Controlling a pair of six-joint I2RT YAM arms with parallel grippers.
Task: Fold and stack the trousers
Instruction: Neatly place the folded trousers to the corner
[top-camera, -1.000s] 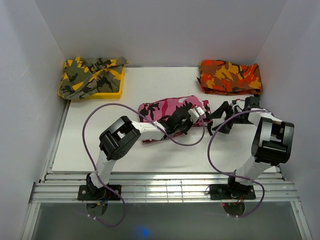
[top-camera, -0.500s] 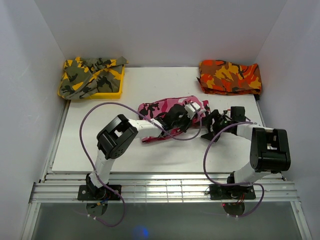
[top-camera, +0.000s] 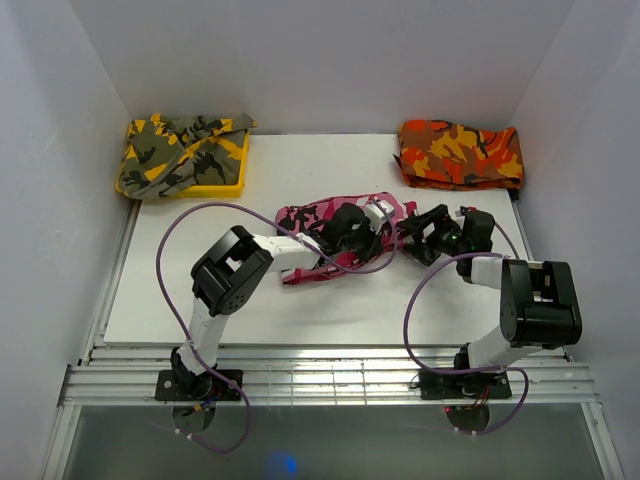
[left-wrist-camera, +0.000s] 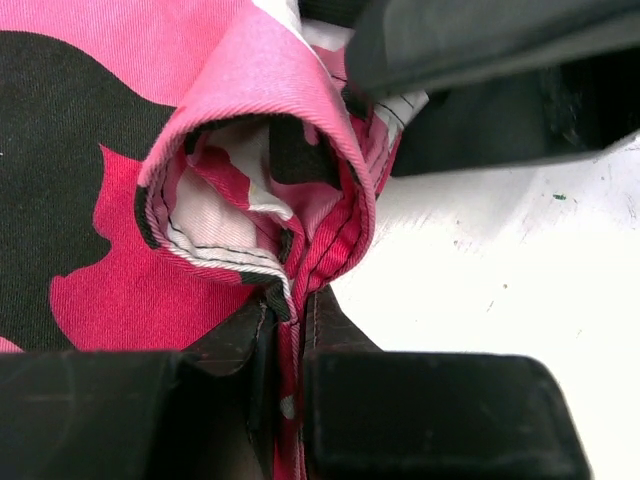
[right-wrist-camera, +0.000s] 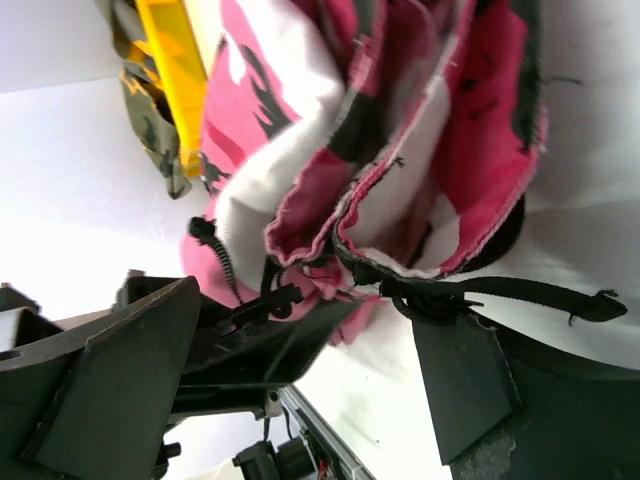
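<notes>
- Top external view: the trousers (top-camera: 318, 216) lie bunched in a short pink, white and black band near the middle of the white table (top-camera: 300, 300), slightly toward 12 o'clock, with the long axis running from 9 to 3 o'clock
- The left arm (top-camera: 235, 275) reaches in from 8 o'clock and lies over the cloth; the right arm (top-camera: 540, 300) comes in from 4 o'clock; both wrists meet at the 3 o'clock end of the band, close together
- Left wrist view: the left gripper (left-wrist-camera: 290, 370) is clamped on a seamed edge of the trousers, its two black pads (left-wrist-camera: 430, 410) almost together with a thin layer of pink cloth pinched between them
- Toward 12 o'clock of the pinch the cloth curls into a rolled loop showing its pale inner face; bare table lies at 3 o'clock of the loop; a dark finger of the other arm crosses at 1 o'clock, just beside the top of the fold
- Right wrist view: the right gripper (right-wrist-camera: 312, 310) has its jaws spread wide, with the layered, frayed edge of the trousers hanging between them; whether either finger presses the cloth cannot be told
- A black strap (right-wrist-camera: 520, 298) of the garment lies across the tip of the finger at 4 o'clock
- Background, top external view: a yellow-olive garment (top-camera: 175, 150) is heaped on a yellow tray (top-camera: 225, 186) in the 10 o'clock corner; an orange-red garment (top-camera: 460, 153) lies folded in the 2 o'clock corner; the first is well apart from the trousers, the second only a narrow gap from their 3 o'clock end
</notes>
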